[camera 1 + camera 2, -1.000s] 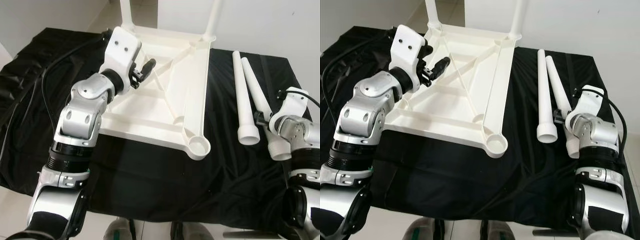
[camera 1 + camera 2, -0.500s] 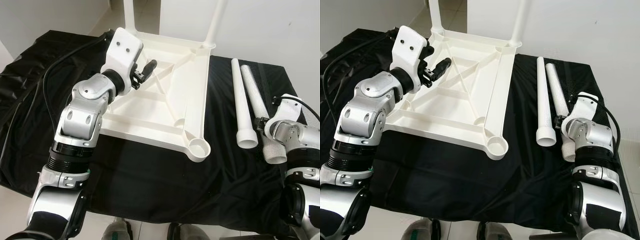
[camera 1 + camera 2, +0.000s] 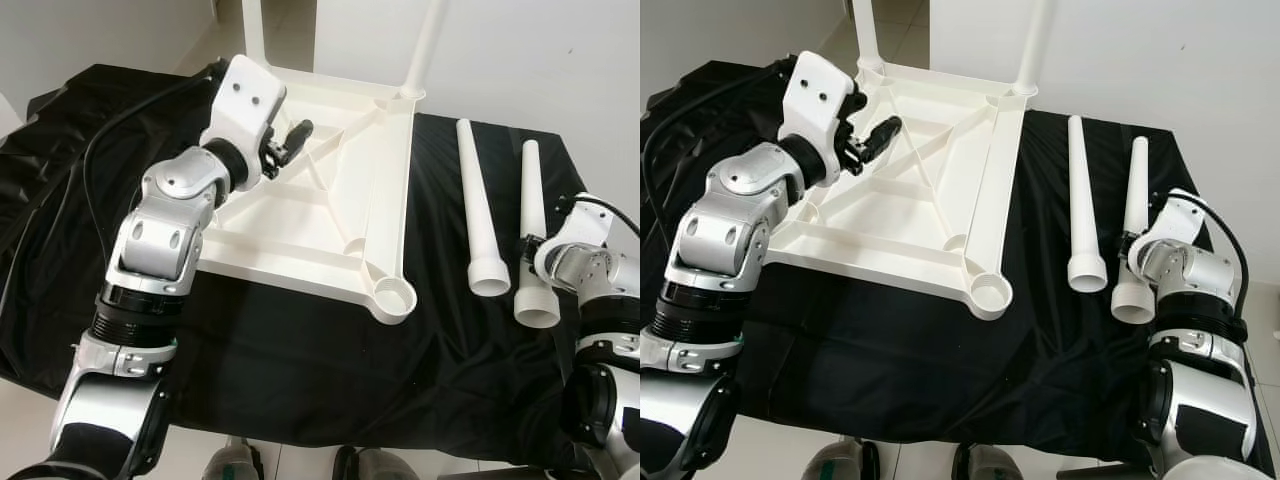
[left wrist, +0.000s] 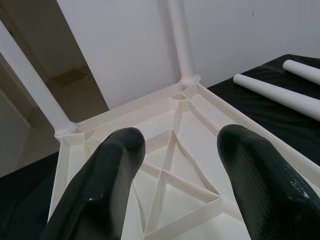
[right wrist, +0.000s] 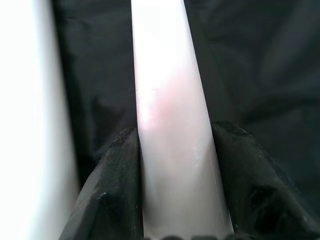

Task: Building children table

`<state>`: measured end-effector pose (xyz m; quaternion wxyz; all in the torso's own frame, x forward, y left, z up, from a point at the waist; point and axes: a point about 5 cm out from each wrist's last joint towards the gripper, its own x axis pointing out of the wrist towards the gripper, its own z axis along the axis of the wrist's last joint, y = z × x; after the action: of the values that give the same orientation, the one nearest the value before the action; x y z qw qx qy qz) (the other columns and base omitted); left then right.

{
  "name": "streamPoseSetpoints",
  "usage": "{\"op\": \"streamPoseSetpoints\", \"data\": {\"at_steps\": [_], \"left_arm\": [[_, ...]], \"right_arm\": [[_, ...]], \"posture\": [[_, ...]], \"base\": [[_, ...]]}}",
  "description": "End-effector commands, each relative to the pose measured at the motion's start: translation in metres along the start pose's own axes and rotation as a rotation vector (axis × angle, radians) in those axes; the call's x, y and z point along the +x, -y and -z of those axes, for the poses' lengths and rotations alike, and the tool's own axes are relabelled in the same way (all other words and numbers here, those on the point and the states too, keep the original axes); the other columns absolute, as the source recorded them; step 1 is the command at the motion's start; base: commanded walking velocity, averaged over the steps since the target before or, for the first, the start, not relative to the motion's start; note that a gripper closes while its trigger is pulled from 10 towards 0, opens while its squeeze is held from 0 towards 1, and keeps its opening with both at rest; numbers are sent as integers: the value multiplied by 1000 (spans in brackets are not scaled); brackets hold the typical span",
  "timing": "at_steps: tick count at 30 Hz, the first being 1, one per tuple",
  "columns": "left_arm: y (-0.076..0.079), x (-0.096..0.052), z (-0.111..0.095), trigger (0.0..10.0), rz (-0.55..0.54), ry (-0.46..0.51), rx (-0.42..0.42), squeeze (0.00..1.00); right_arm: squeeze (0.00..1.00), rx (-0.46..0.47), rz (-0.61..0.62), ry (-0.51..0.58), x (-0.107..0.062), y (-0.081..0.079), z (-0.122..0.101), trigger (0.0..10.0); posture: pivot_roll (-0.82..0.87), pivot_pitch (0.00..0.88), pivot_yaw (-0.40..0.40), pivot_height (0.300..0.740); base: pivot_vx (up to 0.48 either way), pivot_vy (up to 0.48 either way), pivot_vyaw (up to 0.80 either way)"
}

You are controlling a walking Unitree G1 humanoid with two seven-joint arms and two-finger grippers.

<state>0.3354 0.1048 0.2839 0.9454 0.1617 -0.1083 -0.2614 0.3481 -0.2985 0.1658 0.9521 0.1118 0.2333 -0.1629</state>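
Head views show a white plastic tabletop (image 3: 330, 200) lying upside down on a worktop covered with black cloth (image 3: 300, 370), its ribbed underside facing up; two white legs (image 3: 425, 45) already stand in the far corner sockets, and the near right corner socket (image 3: 393, 295) is empty. The left gripper (image 3: 290, 135) hovers over the left part of the ribbed underside, jaws spread with nothing between them. To the right of the tabletop two loose legs lie on the cloth roughly parallel, wide ends toward the robot: the inner loose leg (image 3: 478, 215) lies free, and the outer loose leg (image 3: 530, 240) is just beside the right arm. The right gripper (image 3: 1127, 243) sits at the wide half of that outer leg. From the left wrist view, the two black fingers (image 4: 107, 180) stand well apart above the crossed ribs, with both mounted legs rising from the far corners. From the right wrist view, the right fingers (image 5: 112, 185) press against both sides of the outer leg, gripping it, while the inner leg shows as a pale strip beside it on the dark cloth.
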Motion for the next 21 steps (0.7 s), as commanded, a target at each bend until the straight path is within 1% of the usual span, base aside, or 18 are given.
{"op": "streamPoseSetpoints", "data": {"at_steps": [1,2,3,4,5,6,7,9,11,14,21], "left_arm": [[2,-1,2,10000,38,-12,-16,0],[2,-1,2,10000,38,-12,-16,0],[2,0,2,10000,47,-16,-23,0],[2,0,2,10000,47,-16,-23,0],[1,0,3,10000,54,-17,-26,0],[0,1,3,10000,63,-14,-40,0],[0,1,3,10000,63,-14,-40,0],[0,2,3,10000,85,-1,-75,0],[0,3,3,10000,90,3,-83,0],[6,4,9,10000,118,-14,-124,0],[10,5,17,10000,125,-35,-147,0]], "right_arm": [[0,49,-69,17,1,-7,3,10000],[0,49,-69,17,1,-7,3,10000],[0,60,-87,48,-1,-9,-4,10000],[0,60,-87,48,-1,-9,-4,10000],[0,66,-103,68,-2,-11,-9,10000],[0,68,-122,104,-4,-13,-16,10000],[0,68,-122,104,-4,-13,-16,10000],[0,74,-163,165,-8,-19,-29,10000],[0,77,-173,180,-9,-21,-31,10000],[0,98,-234,245,-16,-29,-47,10000],[0,120,-286,297,-21,-37,-58,10000]], "posture": [[-3,98,-8,740],[-3,98,-8,740],[0,100,-8,740],[0,100,-8,740],[0,101,-8,740],[1,101,-7,740],[1,101,-7,740],[5,100,-5,740],[5,100,-5,740],[7,98,-3,740],[7,92,-5,740]], "base": [[0,0,0],[0,0,0],[0,0,0],[0,0,0],[0,0,0],[0,0,0],[0,0,0],[0,0,0],[0,0,0],[0,0,0],[0,0,0]]}}
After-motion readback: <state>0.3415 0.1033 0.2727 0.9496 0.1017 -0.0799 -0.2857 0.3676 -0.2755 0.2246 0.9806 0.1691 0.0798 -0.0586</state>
